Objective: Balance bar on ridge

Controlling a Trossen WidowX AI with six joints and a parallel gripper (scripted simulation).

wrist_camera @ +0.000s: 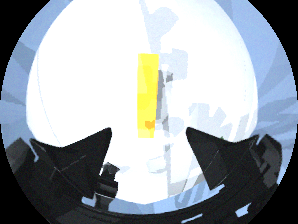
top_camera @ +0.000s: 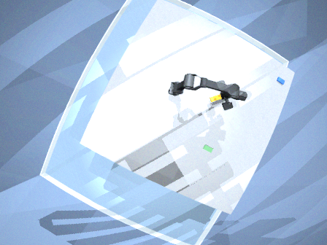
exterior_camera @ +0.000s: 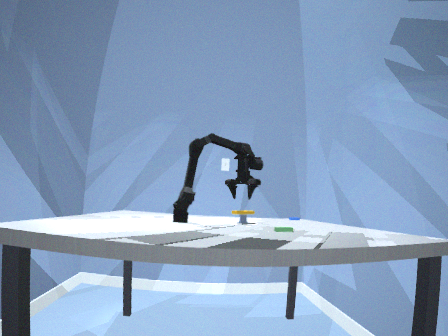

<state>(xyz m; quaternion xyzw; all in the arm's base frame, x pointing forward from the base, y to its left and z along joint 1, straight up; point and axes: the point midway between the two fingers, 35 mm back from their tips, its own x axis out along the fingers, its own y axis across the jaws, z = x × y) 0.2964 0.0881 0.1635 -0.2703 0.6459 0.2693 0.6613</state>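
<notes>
Up on top of the ridge (exterior_camera: 243,219), the yellow bar (top_camera: 215,98) (exterior_camera: 243,212) (wrist_camera: 147,95) sits crosswise and looks level to me, both ends off the tabletop (top_camera: 146,98) (exterior_camera: 150,252) (wrist_camera: 90,90). My tool (top_camera: 227,100) (exterior_camera: 241,196) (wrist_camera: 149,131) is released: fingers spread wide, nothing between them, tips above the bar.

As for handling, I'd guess the bar is stiff and fairly light, nothing fragile about it. The tricky part is the perch, since the ridge looks narrow and a small nudge could tip it. If it needs regrabbing, I'd pinch the two long sides right over the ridge, squeeze evenly and lift straight up. Grabbing an end would probably lever it off. The faces look smooth, so maybe a bit slippery too, can't be sure.

The exterior view is the one that sells it for me: only there do I get the level line and the gap under both ends. From the top, the arm (top_camera: 213,84) (exterior_camera: 192,165) crowds the bar and I can't judge height at all. The wrist view shows the bar's length running away from me, with white showing between it and each fingertip, but it won't tell me about tilt. I'd just back straight up from here and leave it alone.
</notes>
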